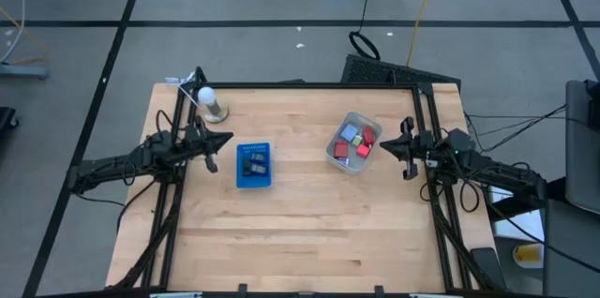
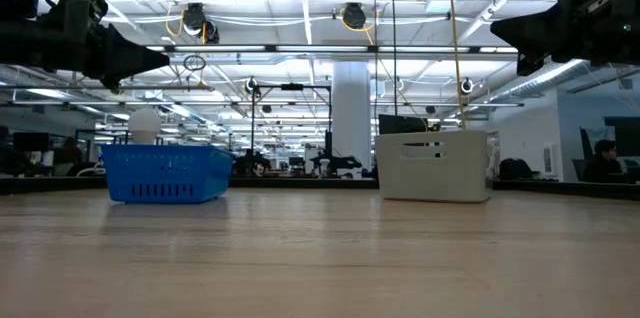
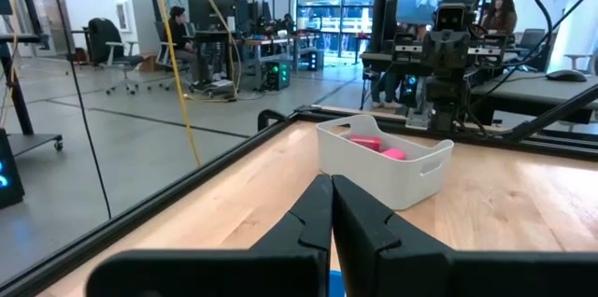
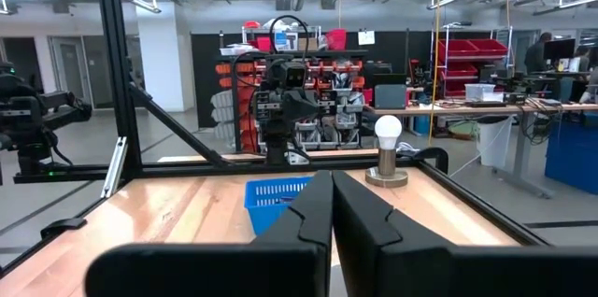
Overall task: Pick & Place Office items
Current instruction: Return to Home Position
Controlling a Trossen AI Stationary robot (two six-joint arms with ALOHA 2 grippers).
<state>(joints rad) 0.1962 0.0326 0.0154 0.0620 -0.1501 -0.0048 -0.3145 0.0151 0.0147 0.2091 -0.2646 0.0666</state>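
The office items (image 1: 354, 140) are small blocky pieces sorted into two containers near the middle of a wooden table (image 1: 300, 232). Red and blue pieces lie in a pale grey tub (image 1: 335, 156) on the right half of the table. The left wrist view shows pinkish-red pieces (image 3: 370, 144) inside it. A few dark pieces (image 1: 254, 160) lie in a blue tray (image 1: 253, 184) on the left half. The two containers stand well apart.

The left gripper (image 1: 217, 151) hovers just beside the blue tray, on its outer left side, and points toward the table's middle. Its two dark fingers (image 3: 313, 213) are pressed together and hold nothing. The right gripper (image 1: 390, 146) hovers near the grey tub, on its outer right side, and faces inward. Its fingers (image 4: 313, 208) also meet, empty. Seen from table height, both grippers hang high above the wood, clear of the containers.

A white light bulb (image 1: 207, 97) on a round base stands near the table's far left corner, behind the left gripper.
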